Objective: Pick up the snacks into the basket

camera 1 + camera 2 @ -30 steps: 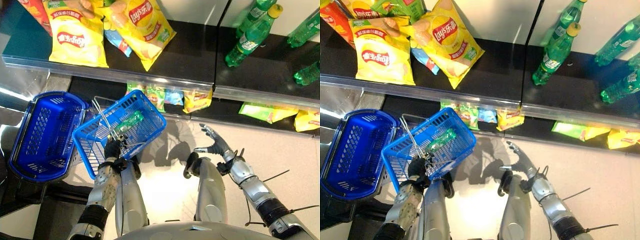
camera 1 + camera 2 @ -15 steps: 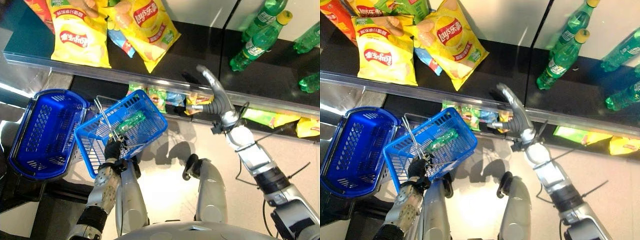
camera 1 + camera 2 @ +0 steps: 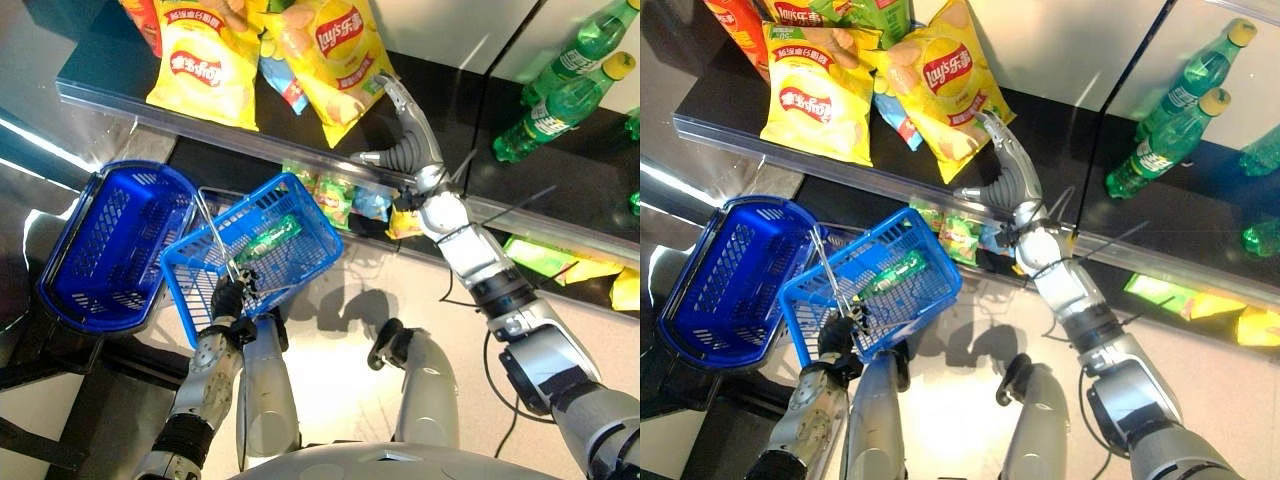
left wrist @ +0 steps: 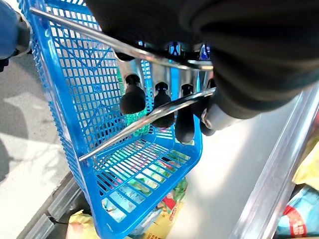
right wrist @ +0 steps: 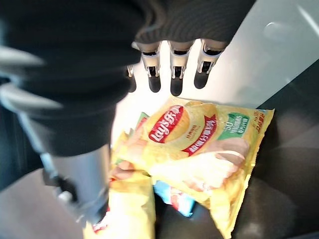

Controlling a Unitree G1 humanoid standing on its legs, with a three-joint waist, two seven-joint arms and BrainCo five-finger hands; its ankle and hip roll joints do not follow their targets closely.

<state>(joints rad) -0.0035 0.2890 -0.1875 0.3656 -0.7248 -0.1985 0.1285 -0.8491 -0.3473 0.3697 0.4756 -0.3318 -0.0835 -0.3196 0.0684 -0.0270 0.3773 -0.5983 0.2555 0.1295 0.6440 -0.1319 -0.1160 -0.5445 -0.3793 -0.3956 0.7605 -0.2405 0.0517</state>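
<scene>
A black shelf (image 3: pixel 420 95) carries yellow chip bags (image 3: pixel 335 50) at the far left. The blue basket (image 3: pixel 255 255), holding a green bottle (image 3: pixel 268 238), hangs nearer from the left hand (image 3: pixel 226 299), curled round its wire handle (image 4: pixel 144 122). The right hand (image 3: pixel 400 135), fingers straight, hovers just beside the chip bags.

1. A second blue basket (image 3: pixel 110 250), darker than mine, sits to my left with nothing inside that I can see.
2. Green bottles (image 3: pixel 1170 125) stand on the dark upper shelf (image 3: pixel 1060 150), off to my right past a thin divider.
3. A metal rail (image 3: pixel 200 120) runs along that shelf's front edge.
4. Pale floor (image 3: pixel 340 350) lies below me.
5. A lower shelf (image 3: pixel 1210 290) runs under the upper one.
</scene>
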